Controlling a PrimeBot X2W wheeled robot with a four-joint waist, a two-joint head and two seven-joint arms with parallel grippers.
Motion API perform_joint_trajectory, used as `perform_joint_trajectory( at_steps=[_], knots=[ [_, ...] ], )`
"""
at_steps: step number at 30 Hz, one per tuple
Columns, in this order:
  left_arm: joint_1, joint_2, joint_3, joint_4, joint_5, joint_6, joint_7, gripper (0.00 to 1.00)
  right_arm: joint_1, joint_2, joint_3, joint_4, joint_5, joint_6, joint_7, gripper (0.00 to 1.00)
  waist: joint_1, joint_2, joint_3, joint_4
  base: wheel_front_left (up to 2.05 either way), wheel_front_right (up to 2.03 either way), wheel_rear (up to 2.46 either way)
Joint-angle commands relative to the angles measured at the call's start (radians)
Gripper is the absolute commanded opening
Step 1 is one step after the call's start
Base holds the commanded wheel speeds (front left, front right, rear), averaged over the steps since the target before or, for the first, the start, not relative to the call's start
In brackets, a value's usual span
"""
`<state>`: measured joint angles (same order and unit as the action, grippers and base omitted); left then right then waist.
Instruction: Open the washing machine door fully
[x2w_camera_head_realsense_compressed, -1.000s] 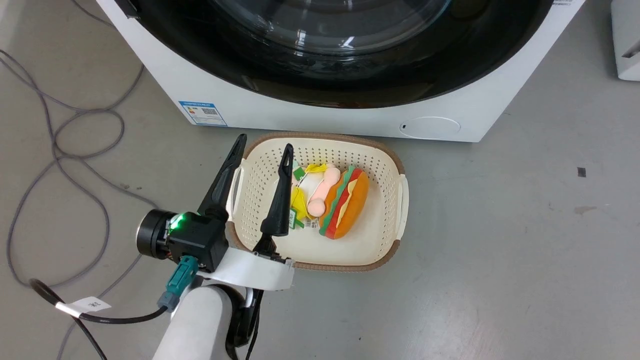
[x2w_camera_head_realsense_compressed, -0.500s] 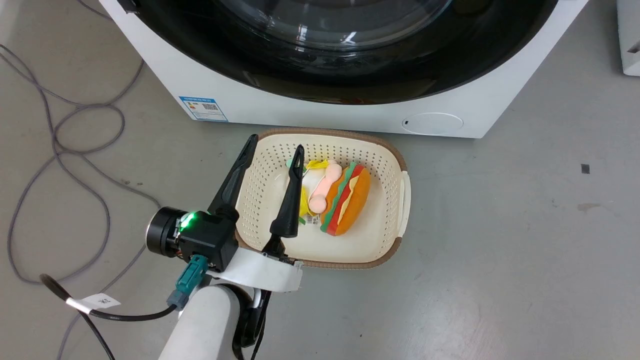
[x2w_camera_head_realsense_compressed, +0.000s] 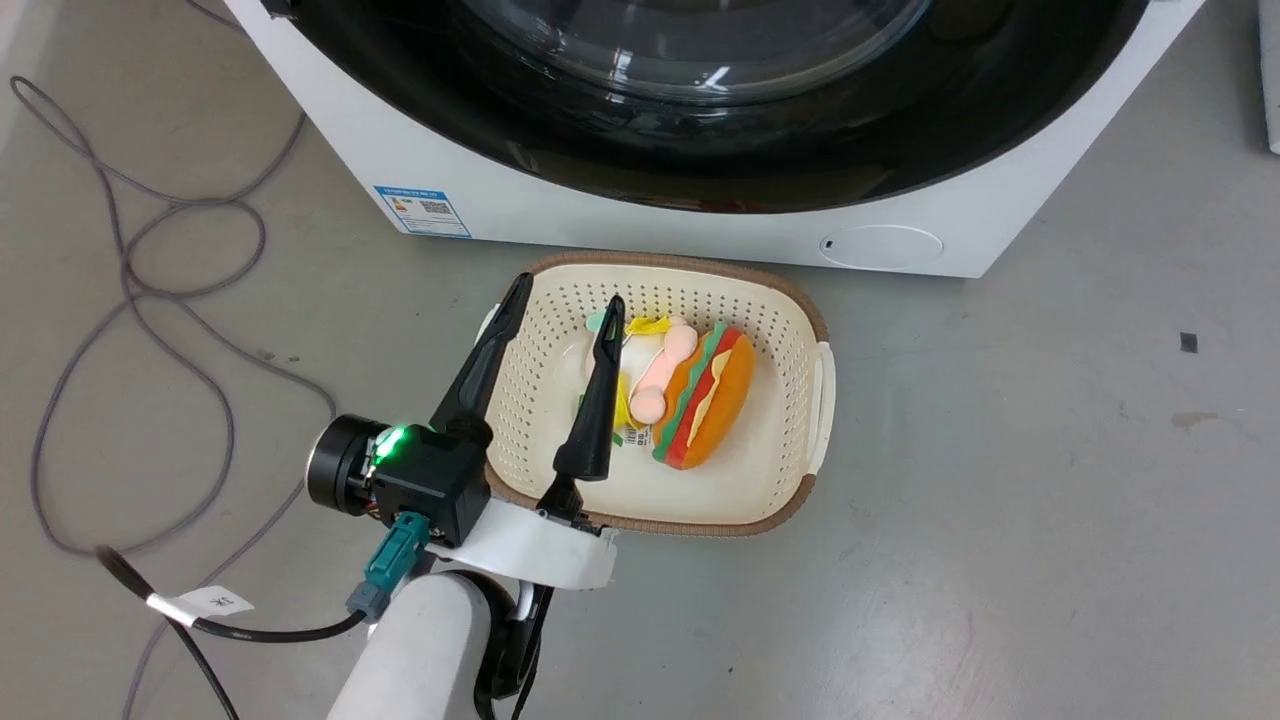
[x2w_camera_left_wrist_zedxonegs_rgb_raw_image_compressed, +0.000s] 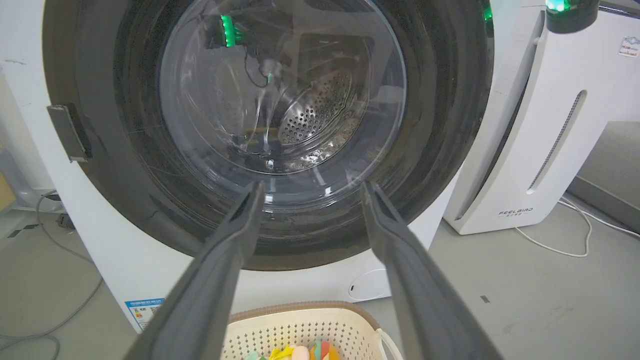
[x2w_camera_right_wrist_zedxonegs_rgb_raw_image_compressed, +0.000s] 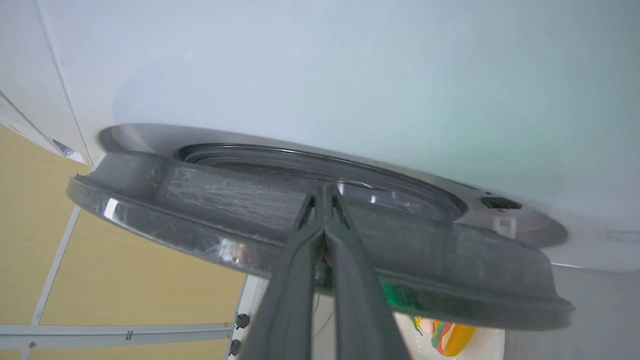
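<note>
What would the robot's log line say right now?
washing machine door: ajar | right gripper: shut, tips at door rim | left gripper: open, above basket

There was one washing machine (x2w_camera_head_realsense_compressed: 560, 215), one black door (x2w_camera_head_realsense_compressed: 700, 180), one basket (x2w_camera_head_realsense_compressed: 800, 492), one toy burger (x2w_camera_head_realsense_compressed: 712, 400), one white air machine (x2w_camera_left_wrist_zedxonegs_rgb_raw_image_compressed: 550, 125).

White forearm (x2w_camera_head_realsense_compressed: 420, 650), black wrist (x2w_camera_head_realsense_compressed: 430, 485) with green light (x2w_camera_head_realsense_compressed: 391, 440), 2 dark fingers (x2w_camera_head_realsense_compressed: 598, 400).
</note>
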<state>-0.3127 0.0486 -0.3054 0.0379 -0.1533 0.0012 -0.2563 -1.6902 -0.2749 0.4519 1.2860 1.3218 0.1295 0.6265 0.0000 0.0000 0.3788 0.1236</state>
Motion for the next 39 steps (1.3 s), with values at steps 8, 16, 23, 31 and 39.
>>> perform_joint_trajectory(
  at_steps=[8, 16, 23, 31, 39],
  knots=[
    [-0.019, 0.002, -0.002, -0.002, -0.006, 0.008, -0.006, 1.00, 0.014, 0.023, -0.011, 0.005, 0.003, 0.001, 0.040, 0.00, 0.0000, 0.0000, 0.004, 0.002, 0.00, 0.00, 0.00],
    [-0.019, 0.002, -0.003, 0.005, -0.007, 0.008, -0.006, 1.00, 0.030, 0.034, -0.005, -0.016, 0.002, 0.001, 0.115, 0.00, 0.0000, 0.0000, -0.006, 0.003, 0.00, 0.00, 0.00],
    [-0.007, 0.002, -0.001, 0.024, -0.006, 0.008, -0.006, 1.00, 0.100, 0.034, -0.008, -0.039, 0.021, 0.001, 0.175, 0.00, 0.0000, 0.0000, -0.048, 0.003, 0.00, 0.00, 0.00],
    [0.032, 0.002, 0.008, 0.049, -0.001, 0.003, -0.006, 1.00, 0.233, 0.041, -0.012, -0.121, 0.054, 0.001, 0.233, 0.00, 0.0000, 0.0000, -0.122, -0.006, 0.00, 0.00, 0.00],
    [0.077, 0.002, 0.015, 0.074, 0.004, -0.004, -0.006, 1.00, 0.357, 0.047, -0.017, -0.185, 0.085, 0.001, 0.292, 0.00, 0.0000, 0.0000, -0.197, -0.013, 0.00, 0.00, 0.00]
  ],
)
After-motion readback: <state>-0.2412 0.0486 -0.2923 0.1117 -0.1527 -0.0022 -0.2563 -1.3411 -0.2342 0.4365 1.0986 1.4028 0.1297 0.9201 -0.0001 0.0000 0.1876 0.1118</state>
